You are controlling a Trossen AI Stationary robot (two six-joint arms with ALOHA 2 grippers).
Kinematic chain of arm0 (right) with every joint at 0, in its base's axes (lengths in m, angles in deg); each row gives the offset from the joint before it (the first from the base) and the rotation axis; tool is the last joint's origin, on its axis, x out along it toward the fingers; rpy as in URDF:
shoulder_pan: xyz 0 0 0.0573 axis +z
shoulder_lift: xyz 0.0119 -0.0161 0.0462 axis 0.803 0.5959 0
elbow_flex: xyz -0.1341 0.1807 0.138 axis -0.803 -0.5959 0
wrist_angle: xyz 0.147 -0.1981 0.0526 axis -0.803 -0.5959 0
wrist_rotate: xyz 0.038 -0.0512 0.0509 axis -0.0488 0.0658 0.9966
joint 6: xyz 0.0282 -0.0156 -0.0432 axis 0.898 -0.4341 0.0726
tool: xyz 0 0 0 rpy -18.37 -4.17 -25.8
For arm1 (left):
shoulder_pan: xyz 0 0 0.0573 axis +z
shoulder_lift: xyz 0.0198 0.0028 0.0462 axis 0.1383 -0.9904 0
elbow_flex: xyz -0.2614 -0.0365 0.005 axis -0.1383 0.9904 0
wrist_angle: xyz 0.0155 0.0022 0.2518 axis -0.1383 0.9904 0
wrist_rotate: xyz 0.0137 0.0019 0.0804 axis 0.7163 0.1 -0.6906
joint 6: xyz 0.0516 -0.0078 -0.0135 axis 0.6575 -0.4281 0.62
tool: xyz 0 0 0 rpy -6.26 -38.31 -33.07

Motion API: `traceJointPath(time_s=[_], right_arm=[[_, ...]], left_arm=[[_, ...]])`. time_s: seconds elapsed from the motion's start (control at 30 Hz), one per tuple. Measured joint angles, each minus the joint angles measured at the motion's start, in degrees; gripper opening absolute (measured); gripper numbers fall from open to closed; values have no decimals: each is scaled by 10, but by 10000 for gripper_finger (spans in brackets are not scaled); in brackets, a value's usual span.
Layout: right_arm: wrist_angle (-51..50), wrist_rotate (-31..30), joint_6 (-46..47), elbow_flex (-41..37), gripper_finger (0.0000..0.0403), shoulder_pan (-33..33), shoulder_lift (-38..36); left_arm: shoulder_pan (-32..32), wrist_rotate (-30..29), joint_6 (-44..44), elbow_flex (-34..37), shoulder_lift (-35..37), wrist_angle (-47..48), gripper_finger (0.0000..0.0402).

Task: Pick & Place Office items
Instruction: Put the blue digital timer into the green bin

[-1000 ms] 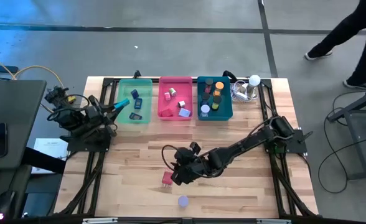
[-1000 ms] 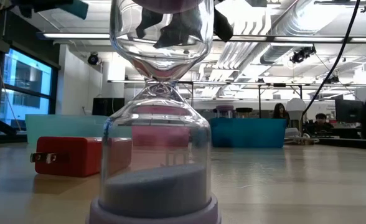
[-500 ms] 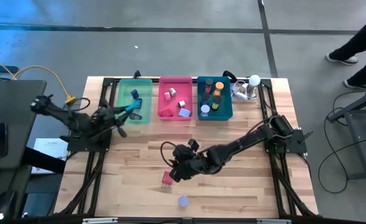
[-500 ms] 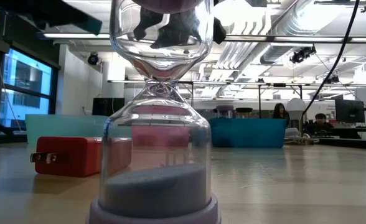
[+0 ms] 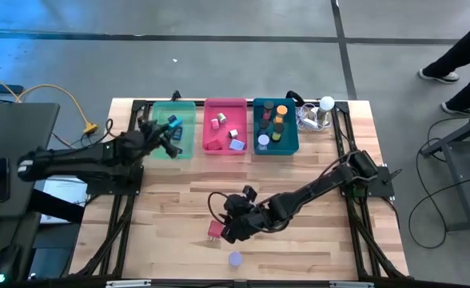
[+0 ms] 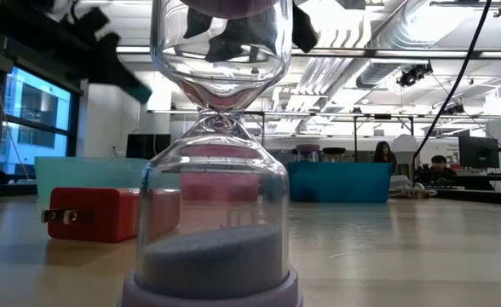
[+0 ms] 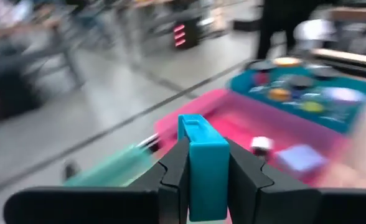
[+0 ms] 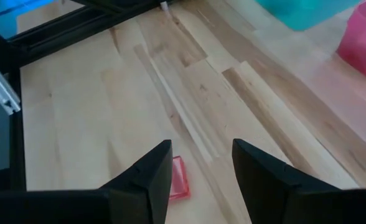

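My left gripper (image 5: 171, 130) is over the green tray (image 5: 185, 112), shut on a teal block (image 7: 203, 155). My right gripper (image 5: 226, 226) is open and hovers well above the table near a red block with plug prongs (image 5: 213, 230), which lies flat on the table. The red block (image 8: 178, 177) shows between and below the right gripper's fingers, untouched. A lavender-capped hourglass (image 5: 235, 258) stands upright on its base near the table's near edge and fills the low view (image 6: 221, 170). Other small items lie in the pink tray (image 5: 225, 102) and the teal tray (image 5: 256, 128). My left gripper pinches the teal block between its two fingers (image 7: 173, 177), one on each broad side. The block's upper end (image 7: 192, 124) sticks out past the fingertips. It is lifted clear, above the green tray.
The three trays sit side by side along the far edge. A white ball with a cable bundle (image 5: 324, 104) lies right of the teal tray. Bare wood spreads across the table's middle and right. A person's legs (image 5: 459, 48) show on the floor beyond the table's far right corner.
My left arm has swung from the table's left side toward the far edge and right, carrying the teal block in over the green tray. The right gripper has stayed near the red block.
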Motion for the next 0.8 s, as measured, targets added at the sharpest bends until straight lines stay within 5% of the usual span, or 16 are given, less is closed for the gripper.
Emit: traceJointPath(time_s=[0.17, 0.33, 0.8], right_arm=[[0, -11, 2, 0, 155, 17, 0], [0, -15, 3, 0, 155, 29, 0], [0, -41, 13, 0, 155, 35, 0]], left_arm=[[87, 8, -100, 0, -13, 43, 67], [133, 79, -126, 0, -44, 78, 67], [165, 119, -156, 0, -180, 92, 67]])
